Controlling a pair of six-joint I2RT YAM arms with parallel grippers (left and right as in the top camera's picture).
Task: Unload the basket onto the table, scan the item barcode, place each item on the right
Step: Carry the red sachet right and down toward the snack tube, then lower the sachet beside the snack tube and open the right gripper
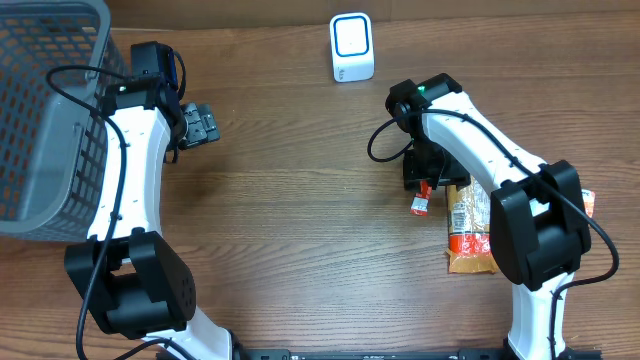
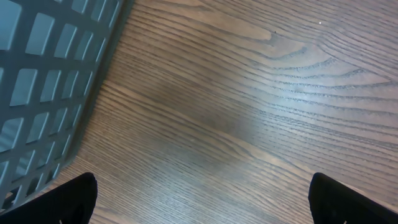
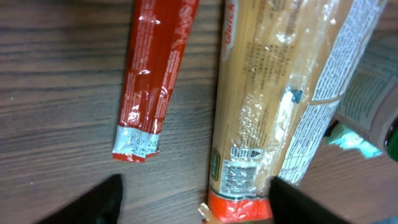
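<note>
A white barcode scanner [image 1: 352, 47] stands at the back of the table. A red stick packet [image 1: 421, 200] [image 3: 152, 74] and a long clear pasta pack [image 1: 468, 228] [image 3: 273, 106] with an orange end lie flat, side by side, on the wood. My right gripper [image 1: 425, 170] [image 3: 199, 202] hovers over their near ends, jaws open. The pasta pack's printed label end lies between the fingers, close to the right one, and the red packet ends just beyond the left one. My left gripper [image 1: 200, 125] [image 2: 202, 199] is open over bare wood, holding nothing.
A grey mesh basket [image 1: 40, 110] [image 2: 43, 74] fills the back left corner, beside the left arm. Another printed package [image 3: 367, 106] lies right of the pasta pack, and an orange item [image 1: 587, 203] shows past the right arm.
</note>
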